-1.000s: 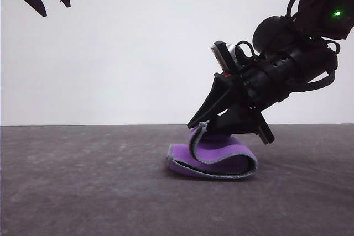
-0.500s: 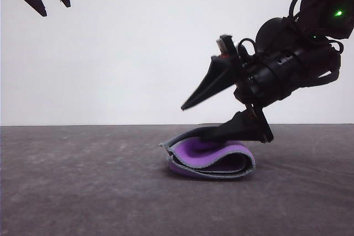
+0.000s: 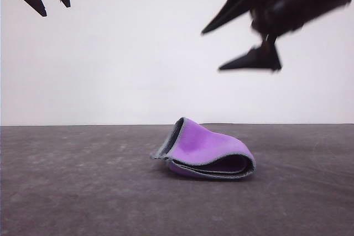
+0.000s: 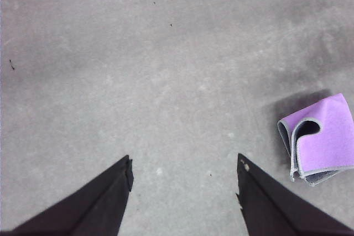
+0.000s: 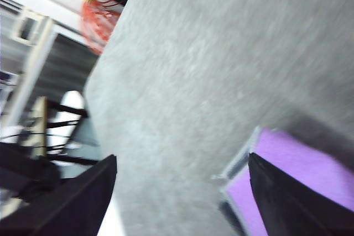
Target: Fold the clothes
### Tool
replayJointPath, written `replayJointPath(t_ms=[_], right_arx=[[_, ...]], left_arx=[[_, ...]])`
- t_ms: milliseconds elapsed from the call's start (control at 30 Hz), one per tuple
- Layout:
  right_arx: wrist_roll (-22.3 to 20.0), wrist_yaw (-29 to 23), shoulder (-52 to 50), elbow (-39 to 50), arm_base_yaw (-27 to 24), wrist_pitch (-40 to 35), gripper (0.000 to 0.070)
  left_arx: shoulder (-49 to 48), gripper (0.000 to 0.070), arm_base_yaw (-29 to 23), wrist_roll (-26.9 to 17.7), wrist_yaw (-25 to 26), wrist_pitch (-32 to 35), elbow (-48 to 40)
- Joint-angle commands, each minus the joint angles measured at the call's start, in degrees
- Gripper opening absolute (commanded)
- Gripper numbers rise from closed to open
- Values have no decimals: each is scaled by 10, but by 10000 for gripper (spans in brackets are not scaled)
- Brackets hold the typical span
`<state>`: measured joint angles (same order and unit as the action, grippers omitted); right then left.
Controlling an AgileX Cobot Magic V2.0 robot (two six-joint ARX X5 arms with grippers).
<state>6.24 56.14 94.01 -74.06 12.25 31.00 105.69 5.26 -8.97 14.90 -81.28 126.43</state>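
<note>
The clothes [image 3: 207, 156] are a small purple cloth with grey edging, lying folded in a loose bundle on the dark grey table, purple face outward. In the left wrist view the clothes [image 4: 323, 139] lie off to one side of the open fingers. My right gripper [image 3: 213, 48] hangs open, well above the bundle, holding nothing. Its own wrist view is blurred and shows the clothes [image 5: 287, 172] mostly behind its right-hand finger. My left gripper [image 3: 50, 1] is open, high at the upper left and far from the cloth, and also appears in its wrist view as my left gripper [image 4: 182, 164].
The grey felt table [image 3: 83, 181] stretches flat around the cloth. In the right wrist view the table's edge [image 5: 91, 81] appears, with orange cables [image 5: 99, 17] and furniture beyond it.
My right gripper opened, let go of the cloth's edge and rose sharply up and to the right. The released flap rose into an arched fold. The left gripper stayed put.
</note>
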Motion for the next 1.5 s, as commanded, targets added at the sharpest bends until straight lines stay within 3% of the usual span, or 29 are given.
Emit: replayJointPath(t_ms=[0, 200, 333, 467, 600, 867, 1067, 1133, 1167, 1200, 1233, 1467], right_arx=[[-67, -51, -11, -9, -4, 29, 476], [-131, -239, -80, -8, -36, 104, 476], [-147, -316, -132, -1, -53, 123, 476], [-160, -359, -187, 18, -72, 133, 476], [-165, -367, -229, 63, -98, 140, 476], [-142, -360, -272, 165, -118, 101, 476], [-142, -345, -271, 175, -116, 93, 460], [-142, -345, -271, 175, -116, 94, 341], [-143, -345, -271, 175, -116, 96, 244], [-145, -345, -271, 175, -116, 95, 87], [-146, -345, -271, 175, -116, 95, 2], [-145, -347, -271, 174, -116, 83, 7]], left_arx=[[12, 355, 0, -4, -1, -17, 15], [11, 355, -4, -2, -1, -24, 14], [8, 355, -4, 7, -1, -27, 7], [-12, 355, -4, 3, -1, -27, -38], [-55, 355, -4, 2, 0, -10, -143], [-192, 355, -3, 13, 39, 177, -440], [-218, 354, -3, 9, 96, 226, -507], [-218, 325, -3, 9, 96, 228, -508], [-218, 274, -3, 8, 96, 230, -508], [-218, 98, -3, 2, 96, 230, -508], [-218, 3, -3, -3, 96, 230, -508], [-218, 6, -3, 1, 96, 234, -507]])
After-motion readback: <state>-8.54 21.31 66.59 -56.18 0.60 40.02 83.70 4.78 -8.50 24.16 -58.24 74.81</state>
